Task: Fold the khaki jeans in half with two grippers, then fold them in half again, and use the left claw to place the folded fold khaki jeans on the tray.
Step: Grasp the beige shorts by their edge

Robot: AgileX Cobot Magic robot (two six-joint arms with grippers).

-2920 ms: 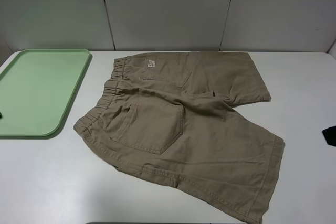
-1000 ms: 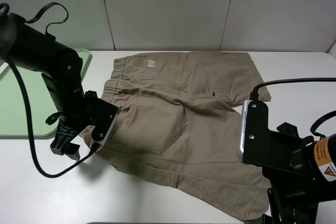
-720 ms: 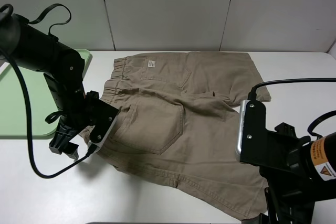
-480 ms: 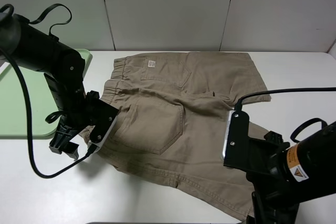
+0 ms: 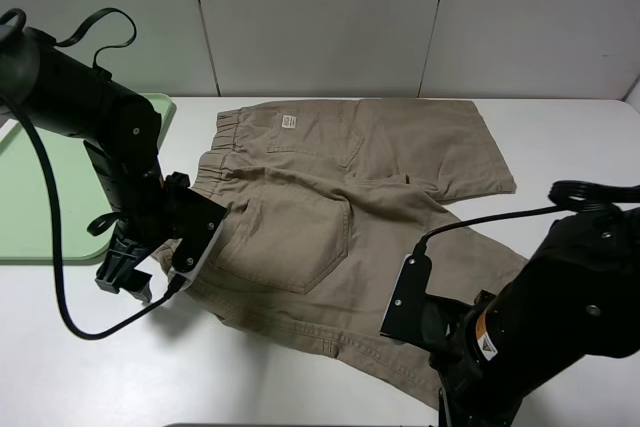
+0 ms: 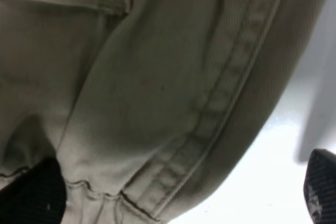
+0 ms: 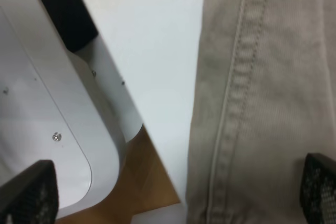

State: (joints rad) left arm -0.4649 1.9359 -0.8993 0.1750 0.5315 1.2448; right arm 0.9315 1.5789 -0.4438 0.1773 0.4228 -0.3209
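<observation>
The khaki jeans (image 5: 330,217) lie flat on the white table, waistband toward the tray, white label (image 5: 288,122) at the back. The left claw (image 5: 128,272) hangs low over the near waistband corner; in the left wrist view (image 6: 176,192) its fingertips (image 6: 31,195) stand wide apart over the seamed fabric (image 6: 157,93), open and empty. My right gripper (image 5: 470,392) is low over the near leg's hem at the table's front edge, mostly hidden by its arm; in the right wrist view (image 7: 173,192) it is open over the hem (image 7: 252,103). The pale-green tray (image 5: 50,197) lies at the left.
The left arm's black cable (image 5: 60,287) loops over the table beside the tray. The table's front edge (image 7: 121,129) runs right beside the hem under my right gripper, with brown floor below. A grey panelled wall stands behind the table.
Both arms have come in over the jeans. In the last second my right arm has swung left and down over the near leg's hem. The left arm has barely moved.
</observation>
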